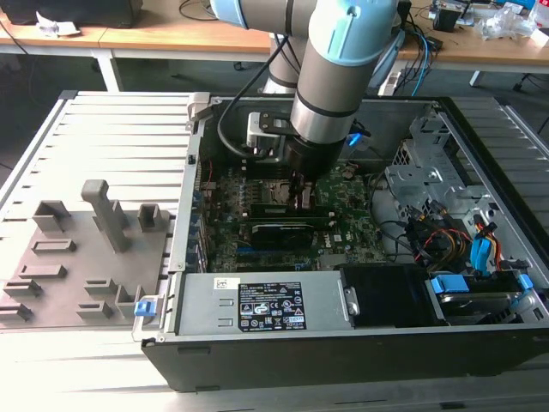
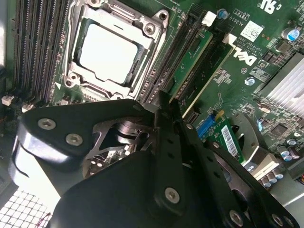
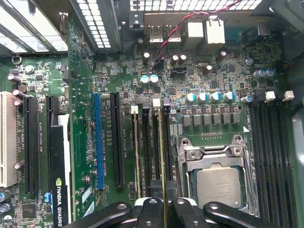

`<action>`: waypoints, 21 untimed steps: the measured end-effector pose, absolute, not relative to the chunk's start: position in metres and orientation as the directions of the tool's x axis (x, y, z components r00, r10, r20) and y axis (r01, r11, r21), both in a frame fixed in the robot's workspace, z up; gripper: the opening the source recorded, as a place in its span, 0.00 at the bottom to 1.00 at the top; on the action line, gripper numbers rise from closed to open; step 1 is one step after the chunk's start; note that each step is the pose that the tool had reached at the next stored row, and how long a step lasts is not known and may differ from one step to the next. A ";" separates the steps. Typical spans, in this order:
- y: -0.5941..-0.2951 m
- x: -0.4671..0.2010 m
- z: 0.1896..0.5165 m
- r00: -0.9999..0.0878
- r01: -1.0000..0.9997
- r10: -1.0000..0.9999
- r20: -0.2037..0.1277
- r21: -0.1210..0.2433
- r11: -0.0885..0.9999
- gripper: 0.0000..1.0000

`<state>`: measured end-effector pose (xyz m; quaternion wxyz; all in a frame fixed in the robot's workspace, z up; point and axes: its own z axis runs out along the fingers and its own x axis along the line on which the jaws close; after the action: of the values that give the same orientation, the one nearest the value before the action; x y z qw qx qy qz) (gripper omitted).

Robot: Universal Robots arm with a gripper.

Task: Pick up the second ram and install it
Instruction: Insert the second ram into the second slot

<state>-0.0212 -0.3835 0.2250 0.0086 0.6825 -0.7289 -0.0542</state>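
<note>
The second ram point(image 3: 161, 156) is a thin green stick standing on edge along a memory slot just beside the CPU socket point(image 3: 218, 183). My gripper point(image 3: 164, 209) is shut on it, one finger point(image 3: 148, 211) on each side of its top edge. In the second wrist view the stick's green face point(image 2: 192, 59) runs under the black gripper point(image 2: 166, 107), next to the socket point(image 2: 111, 50). From the exterior view, the gripper point(image 1: 302, 199) reaches down into the open case onto the motherboard point(image 1: 343, 232). I cannot tell whether the stick is fully seated.
Another ram stick point(image 3: 135, 156) stands a few slots away, its thin edge point(image 2: 223, 135) visible. A black graphics card point(image 3: 59, 190) lies further out. Power supply point(image 1: 257, 305), drive cage point(image 1: 429, 172) and cables point(image 1: 446, 232) crowd the case. A grey fixture tray point(image 1: 86, 232) lies on the exterior view's left.
</note>
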 end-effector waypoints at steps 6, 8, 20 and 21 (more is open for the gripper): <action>-0.384 -0.021 0.225 -0.067 -0.994 -0.996 -0.061 0.091 0.062 0.14; -0.384 -0.021 0.225 -0.067 -0.994 -0.996 -0.061 0.091 0.061 0.14; -0.384 -0.021 0.220 -0.067 -0.994 -0.996 -0.062 0.090 0.061 0.15; -0.384 -0.021 0.220 -0.067 -0.994 -0.996 -0.062 0.091 0.061 0.15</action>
<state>-0.0211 -0.3839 0.2200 0.0085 0.6830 -0.7283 -0.0543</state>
